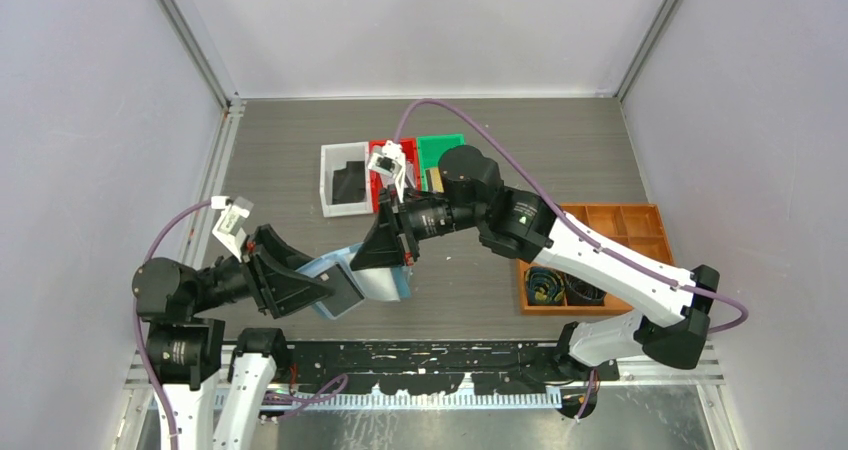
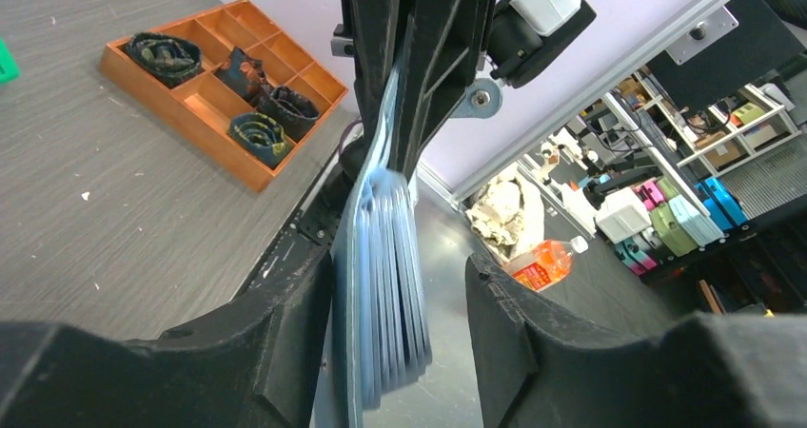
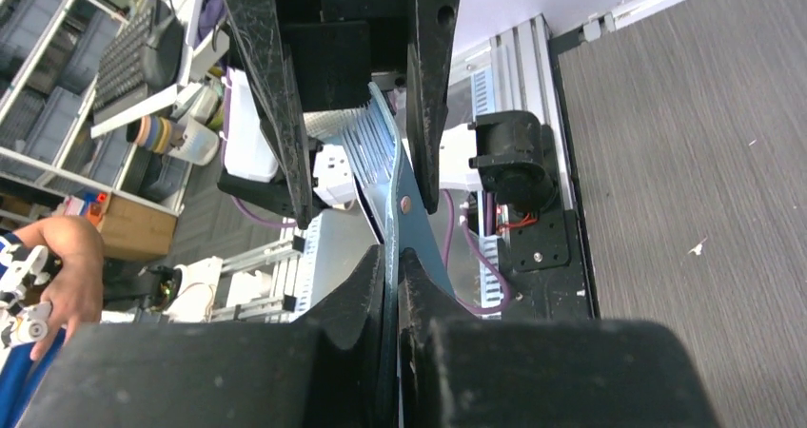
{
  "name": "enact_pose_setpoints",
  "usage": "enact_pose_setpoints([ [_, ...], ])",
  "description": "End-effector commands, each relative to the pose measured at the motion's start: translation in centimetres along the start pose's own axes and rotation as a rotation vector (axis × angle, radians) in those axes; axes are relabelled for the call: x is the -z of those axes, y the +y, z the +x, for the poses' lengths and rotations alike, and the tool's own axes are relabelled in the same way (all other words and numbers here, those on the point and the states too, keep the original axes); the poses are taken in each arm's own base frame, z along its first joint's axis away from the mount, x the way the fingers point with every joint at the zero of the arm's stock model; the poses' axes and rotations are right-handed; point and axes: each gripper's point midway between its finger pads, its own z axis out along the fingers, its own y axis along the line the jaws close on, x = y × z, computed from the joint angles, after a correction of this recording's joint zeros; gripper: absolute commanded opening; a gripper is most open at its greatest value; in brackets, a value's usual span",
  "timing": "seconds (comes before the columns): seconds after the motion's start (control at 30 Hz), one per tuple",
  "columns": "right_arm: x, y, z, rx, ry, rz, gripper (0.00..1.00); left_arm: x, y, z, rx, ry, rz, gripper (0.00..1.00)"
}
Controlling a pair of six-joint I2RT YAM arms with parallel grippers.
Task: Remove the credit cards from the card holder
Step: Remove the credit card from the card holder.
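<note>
The card holder [image 1: 385, 278] is held up off the worktop [image 1: 280, 160] between the two arms, near the front edge. One thin edge is pinched by the right claw [image 3: 392, 268], closed tight on it, so the wallet is steadied and its pockets are fanned toward the other arm. The left claw [image 2: 400, 271] is spread wide, its fingers [image 2: 285, 342] straddling the fanned pockets without clamping. It is judged to be lined up for a card. A dark grey credit card can be seen in the open holder beside the left claw. The right arm [image 1: 560, 240] is stretched across leftward, and the left forearm [image 1: 210, 282] is laid low, pointing right.
</note>
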Motion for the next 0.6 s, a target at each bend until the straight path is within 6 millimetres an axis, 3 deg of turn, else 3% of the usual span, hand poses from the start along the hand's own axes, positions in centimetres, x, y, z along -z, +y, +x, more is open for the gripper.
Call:
enact_pose_setpoints([
  [0.0,2.2,3.8,-5.7,0.098,-0.244,-0.073,0.01,0.2,-0.9,-0.2,-0.052,-0.031,0.001,0.55],
  [0.4,3.6,3.5,-7.7,0.009,-0.473,-0.083,0.01,0.1,-1.5,-1.5,-0.081,-0.106,-0.007,0.48],
  [0.57,4.2,3.3,-8.1,-0.023,-0.580,-0.120,0.01,0.0,-1.0,-1.8,-0.063,-0.123,-0.023,0.53],
])
